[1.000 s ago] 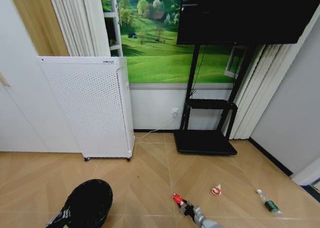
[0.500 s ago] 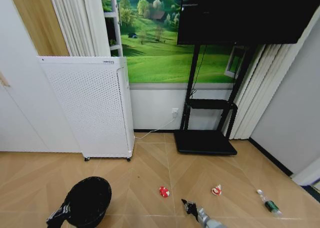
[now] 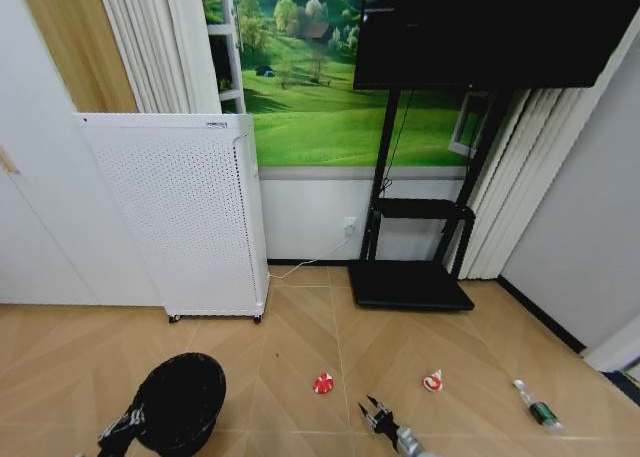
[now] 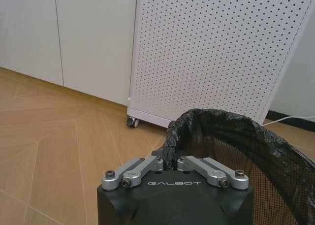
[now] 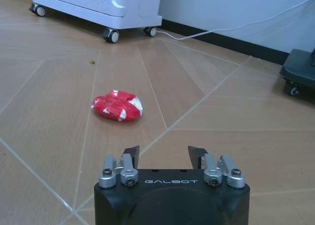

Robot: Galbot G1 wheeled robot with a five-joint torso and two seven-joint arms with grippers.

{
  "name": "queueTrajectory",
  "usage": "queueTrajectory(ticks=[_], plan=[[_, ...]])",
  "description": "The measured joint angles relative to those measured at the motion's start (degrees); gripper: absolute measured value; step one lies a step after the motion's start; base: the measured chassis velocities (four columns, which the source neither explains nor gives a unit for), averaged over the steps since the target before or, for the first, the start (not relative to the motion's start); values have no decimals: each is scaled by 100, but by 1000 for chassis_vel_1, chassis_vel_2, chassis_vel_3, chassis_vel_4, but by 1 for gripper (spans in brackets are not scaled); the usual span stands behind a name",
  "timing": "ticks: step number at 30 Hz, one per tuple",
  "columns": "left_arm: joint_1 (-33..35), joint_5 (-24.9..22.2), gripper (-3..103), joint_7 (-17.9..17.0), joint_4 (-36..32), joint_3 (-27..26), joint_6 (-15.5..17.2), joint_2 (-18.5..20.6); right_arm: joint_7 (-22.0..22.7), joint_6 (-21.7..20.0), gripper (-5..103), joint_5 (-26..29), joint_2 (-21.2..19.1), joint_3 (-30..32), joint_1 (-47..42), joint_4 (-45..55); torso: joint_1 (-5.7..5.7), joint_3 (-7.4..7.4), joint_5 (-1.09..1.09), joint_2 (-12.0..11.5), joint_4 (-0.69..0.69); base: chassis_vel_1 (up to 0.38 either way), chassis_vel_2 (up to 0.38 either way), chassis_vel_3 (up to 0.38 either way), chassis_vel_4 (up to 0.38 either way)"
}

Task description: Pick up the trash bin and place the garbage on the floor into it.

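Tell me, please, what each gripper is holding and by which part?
The left gripper pinches the round black mesh trash bin by its rim; the open right gripper holds nothing.

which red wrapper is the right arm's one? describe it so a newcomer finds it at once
Start at the white perforated cabinet and come forward over the floor toward the robot. The crumpled red-and-white wrapper lies just ahead of the right gripper, whose jaws are open. Its twin lies farther to the robot's right, nearer the clear bottle.
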Motion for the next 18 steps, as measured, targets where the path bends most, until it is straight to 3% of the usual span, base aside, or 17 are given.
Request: queueTrajectory(ticks=[4, 10, 18], plan=[[14, 9, 6, 3, 8, -18, -8, 0, 26, 10, 68, 1, 31, -132, 10, 95, 0, 0, 0, 0, 1, 0, 0, 0, 0], [84, 12, 6, 26, -9, -97, -28, -40, 39, 11, 95, 88, 131, -397, 228, 81, 0, 0, 0, 0, 0, 0, 0, 0, 0], [155, 24, 6, -19, 7, -223, -50, -125, 325, -227, 100, 34, 281, -575, 489, -60, 0, 0, -1, 0, 0, 0, 0, 0, 0]])
